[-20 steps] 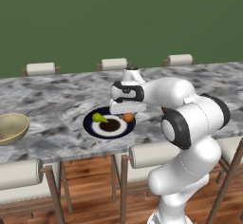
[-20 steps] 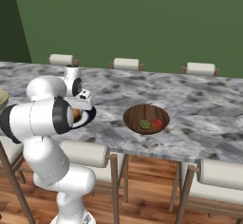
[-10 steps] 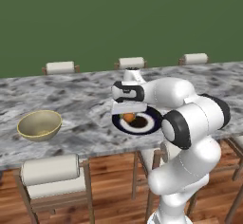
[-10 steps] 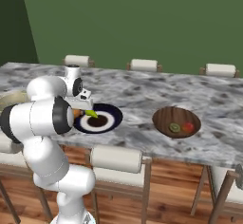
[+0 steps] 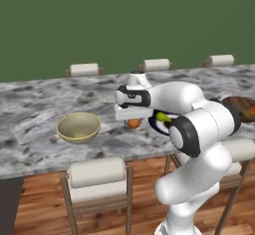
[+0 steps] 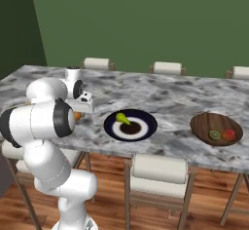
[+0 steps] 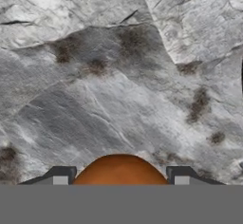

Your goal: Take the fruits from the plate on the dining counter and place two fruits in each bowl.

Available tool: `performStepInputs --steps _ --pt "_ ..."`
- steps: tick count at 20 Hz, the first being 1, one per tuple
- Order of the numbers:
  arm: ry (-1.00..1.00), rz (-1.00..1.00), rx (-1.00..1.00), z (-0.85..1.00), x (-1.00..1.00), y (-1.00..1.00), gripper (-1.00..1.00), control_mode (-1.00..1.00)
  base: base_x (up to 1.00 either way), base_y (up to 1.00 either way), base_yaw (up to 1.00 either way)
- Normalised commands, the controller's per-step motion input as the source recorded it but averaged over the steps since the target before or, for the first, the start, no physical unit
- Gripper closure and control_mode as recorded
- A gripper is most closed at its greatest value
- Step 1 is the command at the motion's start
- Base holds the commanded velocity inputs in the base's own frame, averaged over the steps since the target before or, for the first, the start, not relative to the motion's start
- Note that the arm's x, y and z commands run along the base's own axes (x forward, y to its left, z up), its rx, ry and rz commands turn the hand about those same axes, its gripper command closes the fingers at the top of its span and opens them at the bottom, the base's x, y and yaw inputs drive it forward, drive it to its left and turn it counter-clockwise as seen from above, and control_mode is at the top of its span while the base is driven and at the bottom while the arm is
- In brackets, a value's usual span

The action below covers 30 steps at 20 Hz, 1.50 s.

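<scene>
My gripper [image 5: 133,121] is shut on a round orange fruit [image 5: 133,124] and holds it just above the dining counter [image 5: 30,104], between the pale tan bowl [image 5: 78,137] on its left and the plate [image 5: 158,125] on its right. In the hand view the orange fruit [image 7: 118,171] sits between the two fingertips of the gripper [image 7: 118,176], with marbled counter [image 7: 118,76] beyond. The dark-rimmed plate [image 6: 151,125] carries a yellow-green elongated fruit [image 6: 122,119]. The dark brown bowl [image 6: 209,122] at the right holds a green fruit [image 6: 214,134] and a reddish-orange fruit [image 6: 228,134]. The tan bowl is empty.
Stools with white cylindrical backrests [image 5: 97,172] stand along the near side of the counter, and others [image 6: 167,67] line the far side. A green wall rises behind. My own arm [image 5: 199,124] covers part of the plate in the left base view.
The base has driven left, so both base views have shifted. My gripper, which was over the plate, now holds the orange fruit to the plate's left, nearer the tan bowl.
</scene>
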Motion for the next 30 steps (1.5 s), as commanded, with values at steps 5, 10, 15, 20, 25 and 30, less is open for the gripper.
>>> performStepInputs --steps 5,10,15,20,25,30 --pt "0.0 0.0 0.0 0.0 0.0 0.0 1.0 1.0 0.24 0.27 -0.05" --pt "0.0 0.0 0.0 0.0 0.0 0.0 1.0 1.0 0.31 0.18 -0.03" --pt "0.0 0.0 0.0 0.0 0.0 0.0 1.0 1.0 0.19 0.36 -0.09" --pt "0.0 0.0 0.0 0.0 0.0 0.0 1.0 1.0 0.2 0.44 -0.12" --pt "0.0 0.0 0.0 0.0 0.0 0.0 1.0 1.0 0.32 0.41 -0.12" --pt "0.0 0.0 0.0 0.0 0.0 0.0 1.0 1.0 0.33 0.14 -0.03"
